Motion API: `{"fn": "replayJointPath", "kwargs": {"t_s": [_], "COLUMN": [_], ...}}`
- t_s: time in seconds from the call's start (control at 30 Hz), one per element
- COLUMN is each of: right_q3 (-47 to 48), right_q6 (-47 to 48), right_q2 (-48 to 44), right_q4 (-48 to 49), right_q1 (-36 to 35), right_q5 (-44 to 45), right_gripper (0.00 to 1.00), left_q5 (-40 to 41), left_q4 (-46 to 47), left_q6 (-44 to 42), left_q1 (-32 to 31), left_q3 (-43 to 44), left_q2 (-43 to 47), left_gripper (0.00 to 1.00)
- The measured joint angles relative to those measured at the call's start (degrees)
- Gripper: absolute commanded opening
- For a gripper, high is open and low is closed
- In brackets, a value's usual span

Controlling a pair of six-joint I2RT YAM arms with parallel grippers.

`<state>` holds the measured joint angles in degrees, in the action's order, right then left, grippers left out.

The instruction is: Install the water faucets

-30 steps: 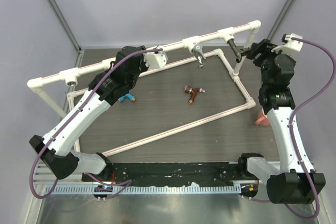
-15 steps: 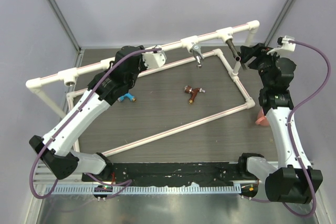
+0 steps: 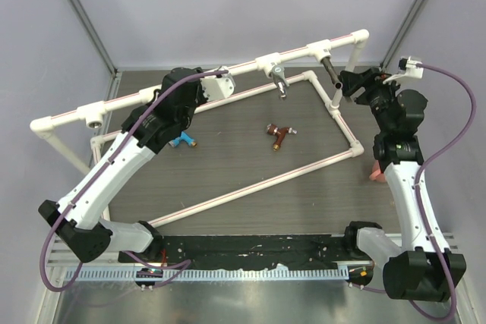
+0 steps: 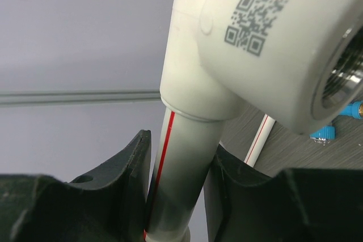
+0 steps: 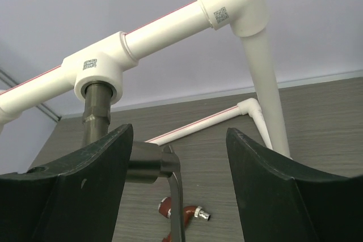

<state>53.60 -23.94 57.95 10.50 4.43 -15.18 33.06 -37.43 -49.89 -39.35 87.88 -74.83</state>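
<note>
The left claw (image 4: 178, 196) is clamping the white, red-striped upper rail (image 4: 184, 157) of the pipe frame. Its two fingers are pressing on either side of the pipe, just below a tee socket (image 4: 255, 38) that carries a printed square code. In the left wrist view the socket's threaded mouth is showing at 3 o'clock.

The right claw (image 5: 178, 140) is standing wide open around the dark faucet (image 5: 96, 114). This faucet is sitting screwed into another tee socket (image 5: 96, 72) on the same rail, at about 1 o'clock over the desk (image 3: 228, 165) in the top view. Its lever handle (image 5: 177, 196) is hanging down between the fingers. The 9 o'clock finger is overlapping the faucet's side arm in the right wrist view, and I cannot tell whether they are touching. The 3 o'clock finger is sitting well apart from it.

The chrome faucet (image 3: 279, 81) is hanging from the rail's tee at 12 o'clock. The red-brown faucet (image 3: 279, 136) is lying loose on the desk near the middle, inside the lower pipe loop. The blue faucet (image 3: 182, 141) is lying at 9 o'clock of it, just beside the left arm.
</note>
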Motion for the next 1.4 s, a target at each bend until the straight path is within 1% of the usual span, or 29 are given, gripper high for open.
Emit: {"fn": "replayJointPath", "kwargs": {"t_s": [0.17, 0.3, 0.4, 0.57, 0.7, 0.9, 1.1, 1.3, 1.4], "right_q3": [0.17, 0.24, 0.24, 0.22, 0.11, -2.01, -5.95, -10.82, -11.76], "right_q6": [5.49, 9.01, 10.45, 10.80, 10.69, 10.03, 2.14, -11.56, -16.92], "right_q2": [-4.31, -6.29, -5.40, -0.83, 1.77, 2.01, 2.01, 2.01, 2.01], "right_q4": [-4.46, -5.49, -5.57, -5.40, -5.40, -4.48, 1.29, 9.97, 12.17], "right_q1": [-1.77, -2.23, -2.23, -2.23, -2.08, -2.05, -1.55, -1.25, -1.20], "right_q5": [5.29, 8.35, 9.84, 11.28, 9.27, 2.43, -4.59, -9.05, -10.34], "right_gripper": [0.73, 0.73, 0.73, 0.73, 0.73, 0.73, 0.73, 0.73, 0.73], "left_q5": [-0.22, -0.20, -0.17, -0.13, -0.11, -0.13, -0.04, -0.22, -0.35], "left_q4": [0.28, 0.31, 0.28, 0.28, 0.28, 0.28, 0.22, 0.26, 0.33], "left_q6": [0.00, -0.02, -0.02, -0.02, 0.00, 0.00, 0.02, 0.00, -0.02], "left_q1": [-0.07, -0.17, -0.22, -0.28, -0.33, -0.33, -0.33, -0.39, -0.50], "left_q3": [-0.07, -0.07, -0.07, -0.07, -0.07, -0.07, -0.07, -0.07, -0.07], "left_q2": [0.00, 0.00, 0.00, 0.00, 0.00, -0.02, -0.02, -0.02, -0.02], "left_gripper": [0.00, 0.00, 0.00, 0.00, 0.00, 0.00, 0.00, 0.00, 0.00]}}
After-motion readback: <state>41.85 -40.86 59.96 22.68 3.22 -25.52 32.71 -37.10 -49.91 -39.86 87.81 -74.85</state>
